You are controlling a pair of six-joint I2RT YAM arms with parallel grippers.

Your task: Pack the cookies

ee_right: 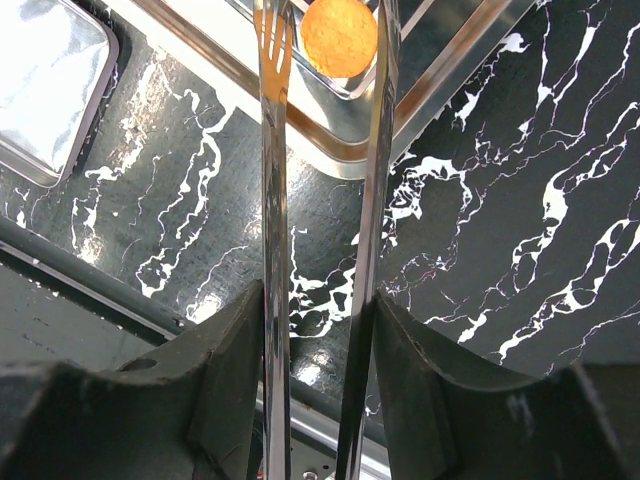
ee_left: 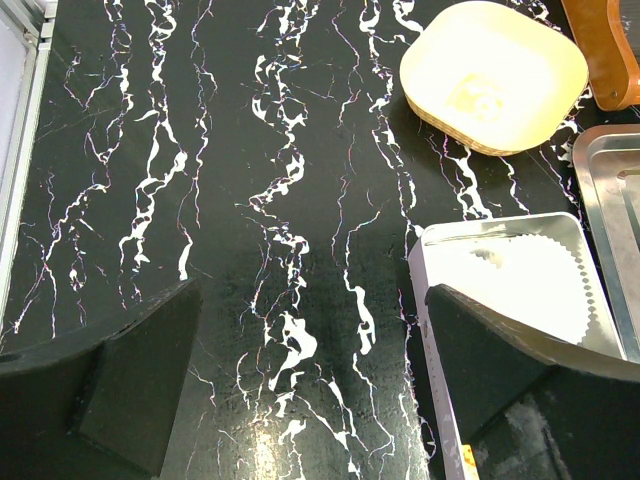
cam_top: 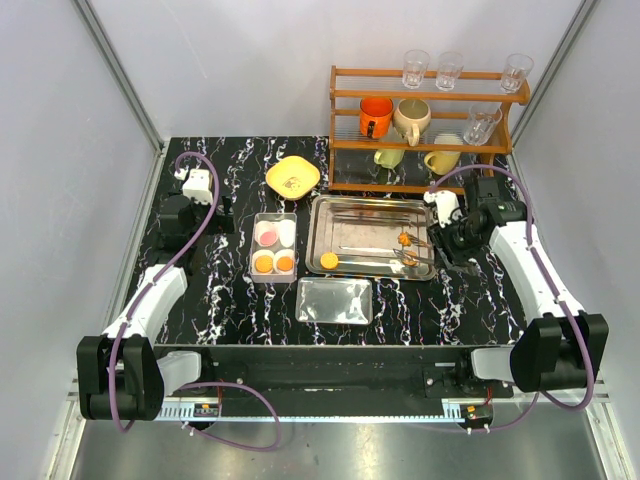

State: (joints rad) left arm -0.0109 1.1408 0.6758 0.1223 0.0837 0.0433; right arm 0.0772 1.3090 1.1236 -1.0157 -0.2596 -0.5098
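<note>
An orange cookie (ee_right: 340, 37) shows between the two arms of the metal tongs (ee_right: 272, 200), over the steel tray (ee_right: 330, 140). My right gripper (ee_right: 315, 300) is shut on the tongs' handles. From above, the tongs (cam_top: 418, 247) reach into the tray (cam_top: 372, 212) with that cookie (cam_top: 404, 238) at their tips. Another orange cookie (cam_top: 329, 260) lies in the tray's front left corner. The white box (cam_top: 275, 278) holds a pink cookie (cam_top: 265, 233) and two orange cookies (cam_top: 263, 263) in paper cups. My left gripper (ee_left: 312, 390) is open above bare table beside the box (ee_left: 425, 300).
A clear lid (cam_top: 335, 300) lies in front of the tray. A yellow bowl (cam_top: 292, 175) sits behind the box. A wooden rack (cam_top: 428, 130) with cups and glasses stands at the back right. Spare tools lie in the tray.
</note>
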